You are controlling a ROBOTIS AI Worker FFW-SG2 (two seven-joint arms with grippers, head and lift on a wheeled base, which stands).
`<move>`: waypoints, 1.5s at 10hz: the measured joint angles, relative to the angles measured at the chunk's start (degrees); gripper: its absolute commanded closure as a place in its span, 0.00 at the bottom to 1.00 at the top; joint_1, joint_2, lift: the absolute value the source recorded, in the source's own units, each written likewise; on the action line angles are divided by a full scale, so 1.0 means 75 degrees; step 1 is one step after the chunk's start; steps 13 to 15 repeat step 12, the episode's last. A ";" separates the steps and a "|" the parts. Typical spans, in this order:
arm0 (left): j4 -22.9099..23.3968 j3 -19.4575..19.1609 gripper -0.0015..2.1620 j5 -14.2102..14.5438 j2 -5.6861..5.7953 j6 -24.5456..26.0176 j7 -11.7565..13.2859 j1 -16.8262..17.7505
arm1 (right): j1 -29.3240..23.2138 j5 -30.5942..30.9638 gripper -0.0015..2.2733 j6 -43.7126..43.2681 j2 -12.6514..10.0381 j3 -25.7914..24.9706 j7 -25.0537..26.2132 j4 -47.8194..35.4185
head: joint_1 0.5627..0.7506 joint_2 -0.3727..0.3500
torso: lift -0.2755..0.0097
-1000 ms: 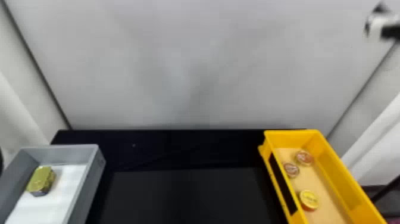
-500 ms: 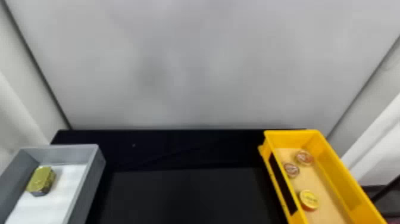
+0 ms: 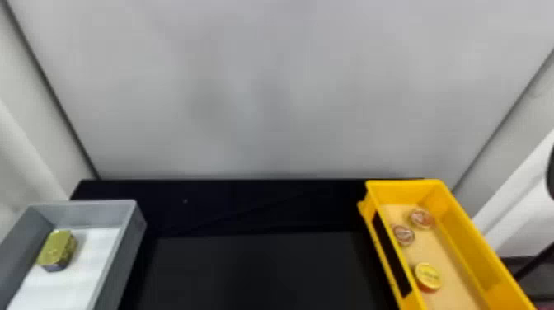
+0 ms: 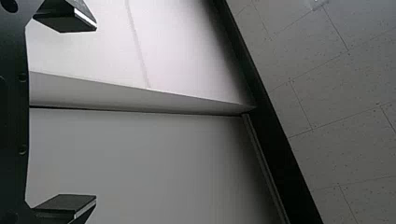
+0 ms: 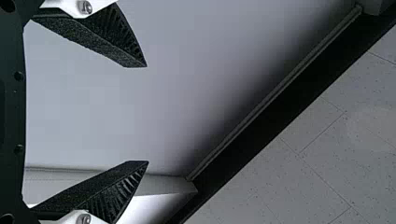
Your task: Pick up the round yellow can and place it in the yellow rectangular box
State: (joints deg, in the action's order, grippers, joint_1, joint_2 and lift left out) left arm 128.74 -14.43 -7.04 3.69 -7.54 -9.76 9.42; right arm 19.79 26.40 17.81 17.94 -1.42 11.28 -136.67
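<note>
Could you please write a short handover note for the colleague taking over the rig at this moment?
Left gripper: open, nothing between its fingers.
Right gripper: open, also empty.
Job's things: the round yellow can is inside the yellow rectangular box, on the robot's right, nearer the robot than two reddish round cans.
Done: can in box.
Left: apparently nothing more to place; the gold-topped can in the grey box isn't part of this job.
</note>
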 measured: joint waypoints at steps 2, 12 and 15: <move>0.0007 -0.0005 0.00 -0.0008 0.0000 -0.0002 0.0000 -0.0003 | 0.0005 -0.0002 0.00 0.0047 -0.0002 0.0012 -0.0003 0.0000 | 0.70 0.41 | 0.96; 0.0014 0.0016 0.00 -0.0023 0.0002 0.0010 0.0005 -0.0002 | -0.0036 0.0020 0.00 -0.0113 0.0021 0.0102 0.0022 0.0010 | 0.70 0.41 | 0.96; 0.0014 0.0016 0.00 -0.0023 0.0002 0.0010 0.0005 -0.0002 | -0.0036 0.0020 0.00 -0.0113 0.0021 0.0102 0.0022 0.0010 | 0.70 0.41 | 0.96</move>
